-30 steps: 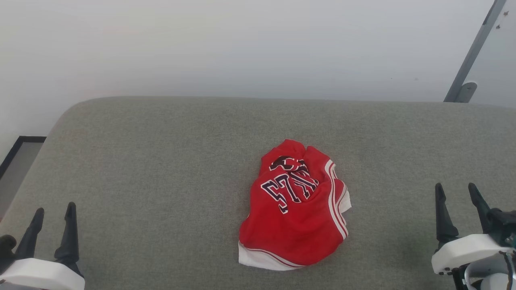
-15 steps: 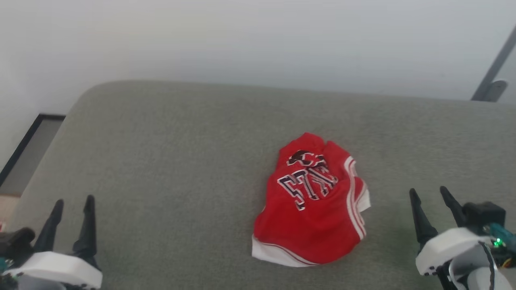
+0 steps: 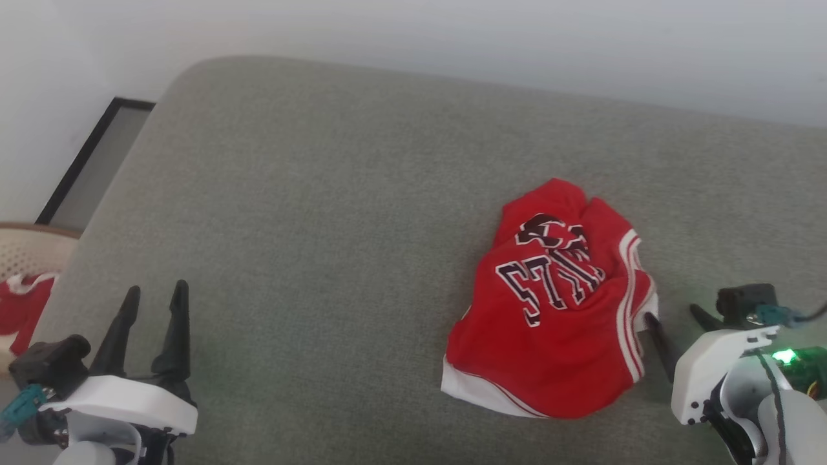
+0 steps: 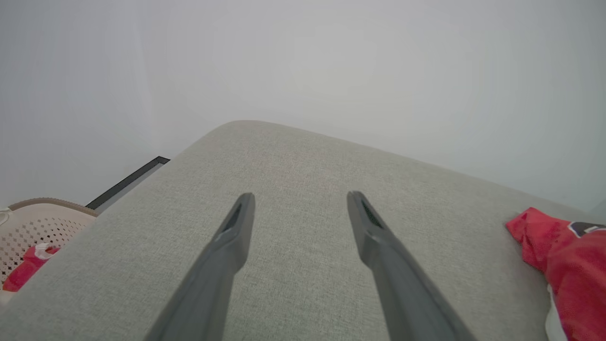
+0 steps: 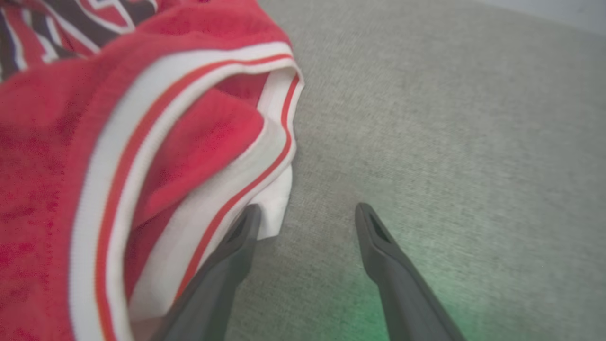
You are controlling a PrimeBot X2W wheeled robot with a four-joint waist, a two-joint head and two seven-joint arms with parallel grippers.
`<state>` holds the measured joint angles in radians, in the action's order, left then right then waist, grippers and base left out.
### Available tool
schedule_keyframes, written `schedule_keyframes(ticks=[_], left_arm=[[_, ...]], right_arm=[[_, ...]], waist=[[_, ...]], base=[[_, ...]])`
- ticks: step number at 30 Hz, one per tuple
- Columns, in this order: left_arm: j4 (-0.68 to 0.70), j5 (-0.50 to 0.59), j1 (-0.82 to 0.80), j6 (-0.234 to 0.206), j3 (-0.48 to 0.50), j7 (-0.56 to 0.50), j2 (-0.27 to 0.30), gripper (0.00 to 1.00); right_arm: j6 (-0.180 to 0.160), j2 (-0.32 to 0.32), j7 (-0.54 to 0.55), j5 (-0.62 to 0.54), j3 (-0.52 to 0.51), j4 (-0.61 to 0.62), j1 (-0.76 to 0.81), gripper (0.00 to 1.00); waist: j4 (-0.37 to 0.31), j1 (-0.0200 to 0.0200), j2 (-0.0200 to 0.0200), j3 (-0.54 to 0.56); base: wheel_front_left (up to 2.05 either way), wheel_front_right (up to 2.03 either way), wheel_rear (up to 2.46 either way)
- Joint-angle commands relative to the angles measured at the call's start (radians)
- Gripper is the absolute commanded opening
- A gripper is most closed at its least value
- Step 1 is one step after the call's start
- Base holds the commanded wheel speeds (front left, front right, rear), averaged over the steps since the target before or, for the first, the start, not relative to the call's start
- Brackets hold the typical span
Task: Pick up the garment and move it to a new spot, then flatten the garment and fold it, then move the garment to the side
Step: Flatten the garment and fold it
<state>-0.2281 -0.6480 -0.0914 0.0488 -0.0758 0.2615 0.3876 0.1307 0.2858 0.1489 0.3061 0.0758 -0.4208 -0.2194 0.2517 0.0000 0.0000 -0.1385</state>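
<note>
The shirt [image 3: 555, 303] lies in a crumpled heap on the grey cushion [image 3: 310, 194], right of its middle and nearer the front edge than the back, red side up. Its black, white-outlined lettering faces upward, a striped white-and-red band runs down its right side, and a white hem shows at the front. The right gripper [image 3: 672, 313] sits low at the shirt's right edge, jaws spread wide and holding nothing. In the right wrist view the gripper [image 5: 308, 207] has one finger [image 5: 236, 246] right at the white corner of the shirt [image 5: 94, 142]. Whether that finger touches the cloth or only lies beside it I cannot tell. The other finger stands over bare cushion [image 5: 450, 118], where a green glow falls on the fabric. A small green light [image 3: 784, 355] shines on that wrist. The left gripper [image 3: 157, 286] hangs over the front left part of the cushion, well apart from the shirt, jaws also spread and empty. In the left wrist view its fingers [image 4: 300, 195] point toward the rounded far left corner, with the shirt [image 4: 563, 251] at the right edge of that view. Off the cushion's left edge stands a pale perforated basket [image 3: 26, 248] with some red cloth [image 3: 22, 307] inside.
</note>
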Motion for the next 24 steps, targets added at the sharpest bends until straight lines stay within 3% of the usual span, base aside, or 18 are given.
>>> schedule_keyframes(ticks=[1, 13, 14, 16, 17, 18, 24], left_arm=[[-0.005, 0.015, -0.016, 0.008, 0.003, 0.005, -0.011, 1.00], [-0.042, 0.025, -0.055, 0.044, 0.030, 0.005, -0.062, 1.00], [-0.046, 0.028, -0.057, 0.047, 0.032, 0.005, -0.065, 1.00], [-0.053, 0.033, -0.061, 0.053, 0.036, 0.005, -0.070, 1.00], [-0.057, 0.033, -0.062, 0.053, 0.039, 0.005, -0.073, 1.00], [-0.060, 0.032, -0.064, 0.054, 0.043, 0.005, -0.077, 1.00], [-0.073, 0.038, -0.069, 0.064, 0.062, 0.005, -0.087, 1.00]], right_arm=[[0.000, 0.011, 0.034, 0.007, 0.014, -0.005, -0.012, 1.00], [0.001, 0.040, 0.299, 0.005, 0.141, -0.066, -0.044, 1.00], [0.002, 0.041, 0.321, 0.008, 0.154, -0.070, -0.046, 0.86], [0.003, 0.050, 0.382, 0.007, 0.189, -0.076, -0.045, 0.45], [0.003, 0.058, 0.408, 0.003, 0.207, -0.076, -0.041, 0.11], [0.003, 0.068, 0.439, -0.001, 0.224, -0.074, -0.037, 0.00], [0.000, 0.120, 0.497, 0.002, 0.227, -0.016, -0.050, 0.00]], waist=[[0.018, 0.0000, 0.0000, -0.020], [0.047, 0.0000, 0.0000, -0.062], [0.048, 0.0000, 0.0000, -0.064], [0.050, 0.0000, 0.0000, -0.065], [0.051, 0.0000, 0.0000, -0.065], [0.051, 0.0000, 0.0000, -0.064], [0.046, 0.0000, 0.0000, -0.057]], base=[[0.00, 0.00, 0.00], [0.00, 0.00, 0.00], [0.00, 0.00, 0.00], [0.00, 0.00, 0.00], [0.00, 0.00, 0.00], [0.00, 0.00, 0.00], [0.00, 0.00, 0.00]])
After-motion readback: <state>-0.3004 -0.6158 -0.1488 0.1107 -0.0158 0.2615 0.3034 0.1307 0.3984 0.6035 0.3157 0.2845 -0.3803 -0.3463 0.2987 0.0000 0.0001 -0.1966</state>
